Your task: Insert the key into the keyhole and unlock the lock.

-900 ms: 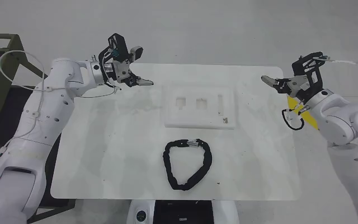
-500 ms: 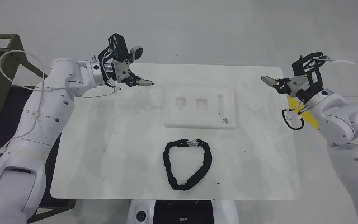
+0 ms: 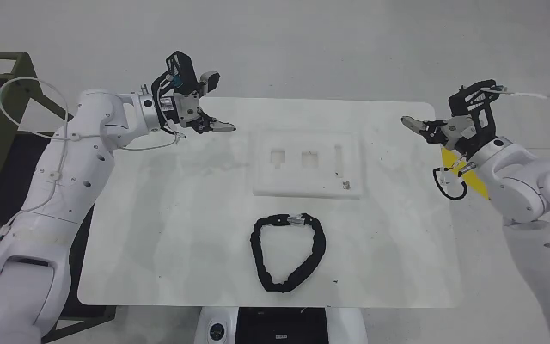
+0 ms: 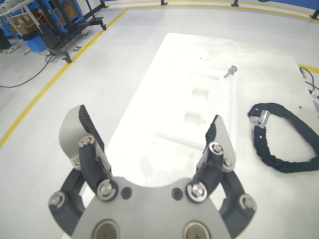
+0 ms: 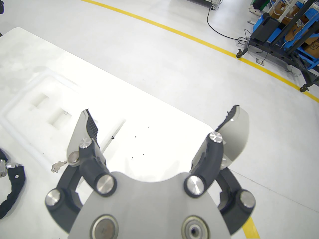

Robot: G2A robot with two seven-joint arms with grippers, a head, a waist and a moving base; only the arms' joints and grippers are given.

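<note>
So your key (image 3: pixel 346 182) sits on the near-right corner of the white foam tray (image 3: pixel 266 176), chain lock (image 3: pixel 288 252) just in front. Your left gripper (image 3: pixel 225 125) and right gripper (image 3: pixel 411 124) both hang spread wide by the table's (image 3: pixel 172 241) far corners, well away from it.

The left arm (image 3: pixel 94 129) is bent at the elbow, and its forearm leads inward to the wrist. The left gripper (image 3: pixel 225 125) points sideways toward the other arm. Seen from its own wrist, the left gripper (image 4: pixel 148 115) has its jaws spread wide, and the black ribbed pads (image 4: pixel 86 123) face each other across the gap. The right arm (image 3: pixel 516 176) is folded close. Its wrist is turned so that the right gripper (image 3: pixel 411 124) points back toward the left one. The right gripper (image 5: pixel 160 111) also has its jaws wide apart, ribbed pads (image 5: pixel 91 125) facing inward. The two sets of jaws face each other, well apart.
</note>
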